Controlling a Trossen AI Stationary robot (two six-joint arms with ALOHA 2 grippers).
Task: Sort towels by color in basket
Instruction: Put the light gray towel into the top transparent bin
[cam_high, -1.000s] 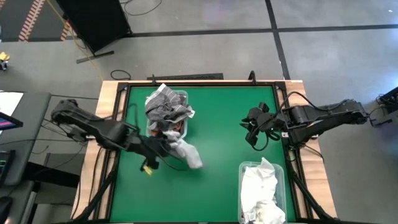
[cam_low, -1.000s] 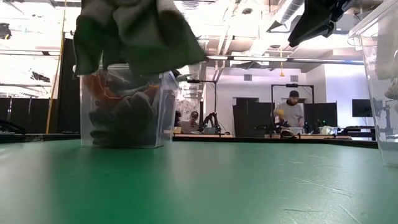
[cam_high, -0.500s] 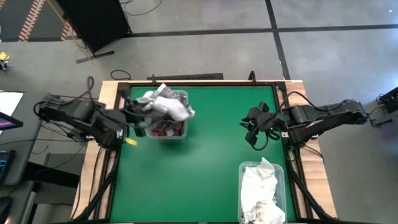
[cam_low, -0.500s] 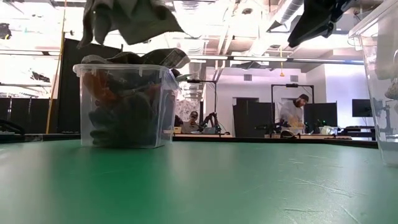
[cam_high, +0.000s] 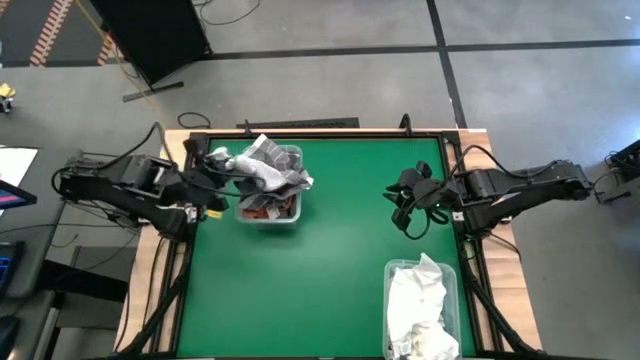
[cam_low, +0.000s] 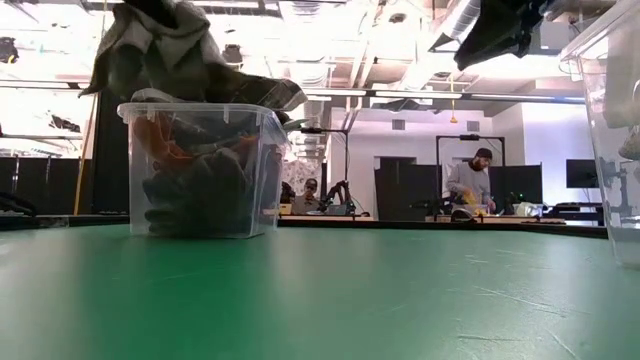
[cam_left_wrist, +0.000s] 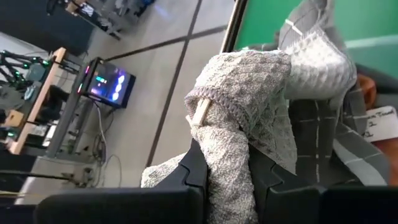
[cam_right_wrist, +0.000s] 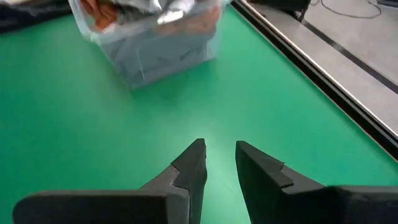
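- I have the left gripper (cam_high: 212, 166) just beside the clear bin (cam_high: 287, 213), at the bin's side toward the table's edge, and its 2 fingers (cam_left_wrist: 196, 163) are clamped on a light grey waffle-weave towel (cam_left_wrist: 249, 99).
- That towel (cam_high: 244, 163) is lifted and drapes from the gripper across the top of the bin, over the pile inside it.
- In the left wrist view the held towel hangs against a grey plaid towel (cam_left_wrist: 323, 143), which lies on the pile; a rust-orange towel (cam_left_wrist: 364, 87) shows just past it.
- From table height I see the bin (cam_low: 262, 150) heaped above its rim, orange cloth (cam_low: 165, 135) high inside and a dark grey towel (cam_low: 195, 195) at its bottom.
- The right gripper (cam_high: 407, 212) hangs over the green table (cam_high: 340, 270), well apart from the bin, with its fingers (cam_right_wrist: 189, 168) narrowly parted and nothing between them.
- A 2nd clear bin (cam_high: 453, 275) stands far from the 1st, at the table's opposite near corner, holding white towels (cam_high: 418, 305).
- Beyond the table, a person (cam_low: 466, 186) stands in the room behind.
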